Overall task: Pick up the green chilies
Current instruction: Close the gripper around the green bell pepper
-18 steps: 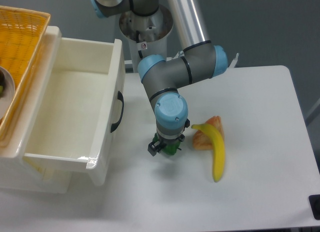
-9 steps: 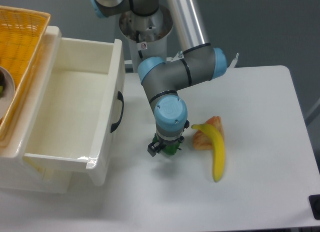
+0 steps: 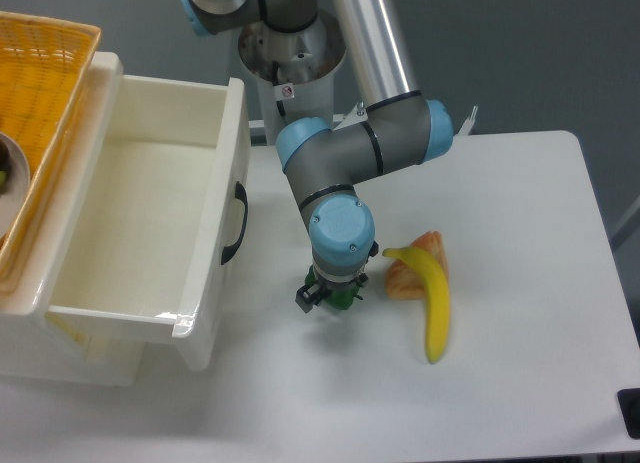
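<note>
The green chilies (image 3: 343, 298) show only as a small dark-green patch on the white table, mostly hidden under my gripper (image 3: 330, 296). The gripper points straight down from the arm's blue wrist cap and its black fingers (image 3: 305, 295) are open above the green piece. The jaws are wide open above it, but the wrist hides the view. The chilies appear to rest at table level.
A yellow banana (image 3: 432, 301) lies just right of the gripper, partly over orange food pieces (image 3: 405, 273). An open white drawer (image 3: 150, 223) with a black handle (image 3: 236, 223) stands to the left. An orange basket (image 3: 35, 93) sits at the far left.
The arm's wrist has shifted very slightly; the gripper stays over the green chilies at the same spot. The banana and orange pieces have not moved.
</note>
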### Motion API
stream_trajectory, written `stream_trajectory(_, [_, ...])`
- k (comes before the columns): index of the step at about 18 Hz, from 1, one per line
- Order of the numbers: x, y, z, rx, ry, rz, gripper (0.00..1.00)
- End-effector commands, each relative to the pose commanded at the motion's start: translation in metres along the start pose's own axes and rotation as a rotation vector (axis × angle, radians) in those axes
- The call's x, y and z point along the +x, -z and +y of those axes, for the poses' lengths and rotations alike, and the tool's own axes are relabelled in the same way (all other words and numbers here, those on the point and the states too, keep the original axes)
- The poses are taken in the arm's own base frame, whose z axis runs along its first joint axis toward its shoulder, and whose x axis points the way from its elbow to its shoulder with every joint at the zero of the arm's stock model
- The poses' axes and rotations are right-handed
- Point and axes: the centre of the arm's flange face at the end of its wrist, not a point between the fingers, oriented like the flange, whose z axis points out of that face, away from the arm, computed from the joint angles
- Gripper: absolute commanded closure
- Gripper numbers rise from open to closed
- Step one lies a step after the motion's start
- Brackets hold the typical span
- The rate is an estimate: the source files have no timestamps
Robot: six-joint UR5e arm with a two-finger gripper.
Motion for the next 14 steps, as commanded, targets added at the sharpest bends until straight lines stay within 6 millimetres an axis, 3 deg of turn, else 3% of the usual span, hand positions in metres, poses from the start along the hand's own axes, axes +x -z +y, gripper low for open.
stream_trajectory(7, [0.0027,-0.0074,-0.0041,0.005,-0.001,0.0,0.01])
stream_trajectory(14, [0.0044,-0.0023,-0.0062,0.016,-0.004,0.005,0.2])
